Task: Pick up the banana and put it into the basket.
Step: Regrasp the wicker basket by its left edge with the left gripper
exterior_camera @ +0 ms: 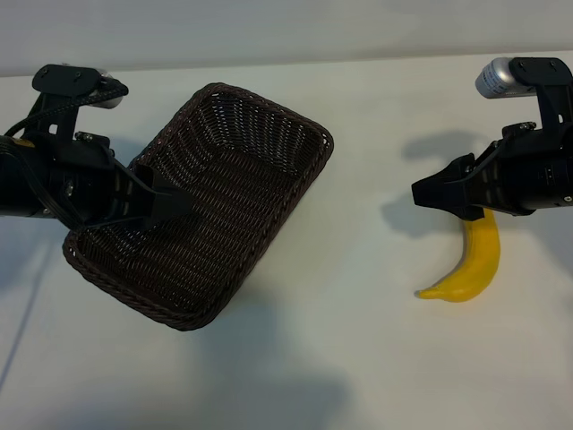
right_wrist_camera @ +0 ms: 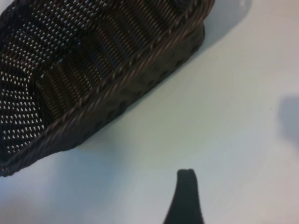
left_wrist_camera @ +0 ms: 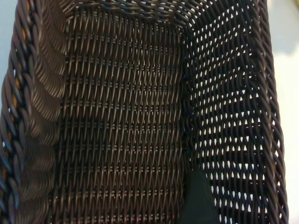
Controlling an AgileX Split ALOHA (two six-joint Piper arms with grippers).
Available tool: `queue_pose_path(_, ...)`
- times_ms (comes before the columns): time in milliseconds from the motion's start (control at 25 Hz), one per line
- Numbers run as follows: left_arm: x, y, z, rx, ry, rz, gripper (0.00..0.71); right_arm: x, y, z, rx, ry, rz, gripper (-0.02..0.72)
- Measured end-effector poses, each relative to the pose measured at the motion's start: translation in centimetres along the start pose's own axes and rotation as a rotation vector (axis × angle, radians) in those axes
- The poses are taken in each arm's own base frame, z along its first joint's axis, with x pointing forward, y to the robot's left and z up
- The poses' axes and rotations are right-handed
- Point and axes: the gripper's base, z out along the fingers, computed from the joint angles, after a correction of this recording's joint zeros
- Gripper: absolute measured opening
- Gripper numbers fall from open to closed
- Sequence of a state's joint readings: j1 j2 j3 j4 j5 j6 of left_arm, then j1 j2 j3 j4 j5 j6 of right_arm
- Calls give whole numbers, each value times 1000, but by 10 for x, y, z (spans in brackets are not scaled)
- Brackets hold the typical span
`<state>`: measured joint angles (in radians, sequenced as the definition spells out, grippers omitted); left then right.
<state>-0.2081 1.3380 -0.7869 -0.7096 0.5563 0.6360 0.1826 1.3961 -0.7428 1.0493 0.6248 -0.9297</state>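
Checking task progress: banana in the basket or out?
Out. The banana lies on the table right of the basket, partly under the right gripper; left wrist view shows only bare weave.

Dark woven wicker basket [exterior_camera: 260, 161], smooth glossy yellow banana [exterior_camera: 474, 264], matt white table [exterior_camera: 358, 358], matt black plastic grippers.

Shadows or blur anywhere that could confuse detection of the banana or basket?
Exterior view: sharp; soft grey shadows on the table beside the right gripper and under the basket; banana evenly lit. Left wrist view: weave fills the frame, light showing through one wall. Right wrist view: soft focus, basket rim blurred, banana absent.
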Motion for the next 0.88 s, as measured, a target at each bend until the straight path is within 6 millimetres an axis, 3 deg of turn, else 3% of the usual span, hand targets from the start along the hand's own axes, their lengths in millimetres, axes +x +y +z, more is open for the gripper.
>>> queue_pose_path(600, 4, 2, -3, -35, 38, 3, 548, 0, 0, 0, -1, 0, 0, 596)
queue_pose_path(880, 17, -1, -31, -138, 97, -44, 548, 0, 0, 0, -1, 0, 0, 596)
